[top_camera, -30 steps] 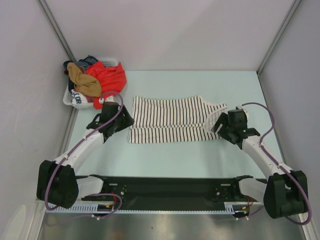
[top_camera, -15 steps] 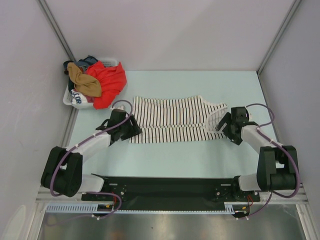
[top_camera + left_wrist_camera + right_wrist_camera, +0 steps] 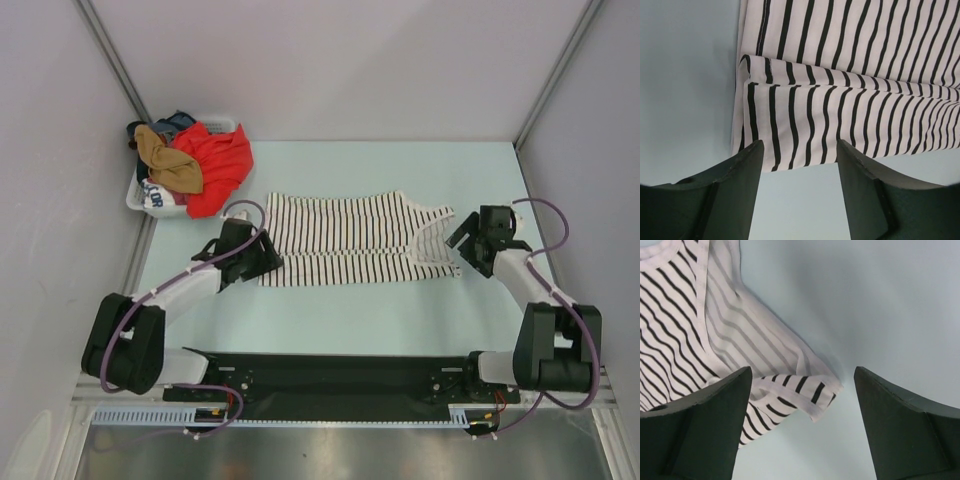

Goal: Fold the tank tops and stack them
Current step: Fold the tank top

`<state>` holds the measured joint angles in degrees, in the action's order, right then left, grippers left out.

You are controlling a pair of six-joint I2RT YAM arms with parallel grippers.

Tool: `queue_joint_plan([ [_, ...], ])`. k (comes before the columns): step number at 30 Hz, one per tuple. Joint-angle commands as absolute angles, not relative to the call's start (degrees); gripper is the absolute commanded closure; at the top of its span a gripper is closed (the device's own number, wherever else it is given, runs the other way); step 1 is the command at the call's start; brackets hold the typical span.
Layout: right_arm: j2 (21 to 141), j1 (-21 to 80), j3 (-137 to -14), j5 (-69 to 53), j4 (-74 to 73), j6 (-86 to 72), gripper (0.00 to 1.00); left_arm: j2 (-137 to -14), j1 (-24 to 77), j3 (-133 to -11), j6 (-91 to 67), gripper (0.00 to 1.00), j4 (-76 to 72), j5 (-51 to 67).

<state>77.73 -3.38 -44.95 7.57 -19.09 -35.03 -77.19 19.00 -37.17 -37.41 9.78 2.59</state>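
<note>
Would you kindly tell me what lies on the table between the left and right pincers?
The striped tank top lies spread flat between the left pincer and the right pincer, as the top view shows.

Overhead, wrist close-ups sharing tank top (image 3: 345,240)

**Black Stripes on White, Pale Mint Beneath**

The striped tank top (image 3: 345,238) is white with thin black stripes and plain white edging. The table (image 3: 400,300) is pale mint. At ten o'clock, a white basket (image 3: 227,123) holds a tan-brown top (image 3: 168,163) and a red garment (image 3: 218,160). The cables (image 3: 545,215) are purple.
</note>
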Motion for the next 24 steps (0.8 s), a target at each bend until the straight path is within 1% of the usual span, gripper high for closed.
queue_joint_plan([
  [1,70.06,-2.64,-41.14,2.74,-18.2,-32.7,0.12,-72.43,19.25,-36.39,-35.77,0.35,10.45,1.84],
  [3,67.24,-0.2,-39.64,0.88,-18.8,-31.3,0.13,-71.55,19.42,-36.04,-35.77,0.35,11.42,2.28],
  [6,67.06,4.29,-40.25,2.72,-21.87,-30.67,0.13,-69.88,19.95,-35.6,-35.68,0.35,13.35,1.85],
  [10,66.45,6.5,-39.55,4.04,-22.85,-31.02,0.16,-67.25,20.04,-34.46,-35.51,0.37,15.99,0.18],
  [12,66.36,7.11,-38.42,4.3,-22.24,-31.81,0.2,-66.62,20.04,-33.32,-35.86,0.37,16.87,-1.48],
  [14,66.53,8.0,-37.62,4.05,-21.62,-32.34,0.21,-66.27,20.04,-32.79,-36.21,0.38,17.22,-2.98],
  [20,69.87,9.14,-35.95,4.66,-18.63,-33.22,0.23,-69.95,20.04,-32.26,-35.95,0.38,15.82,-4.48],
  [24,72.07,9.14,-36.38,5.1,-17.32,-32.87,0.27,-74.34,20.04,-33.39,-35.77,0.42,14.24,-5.27],
])
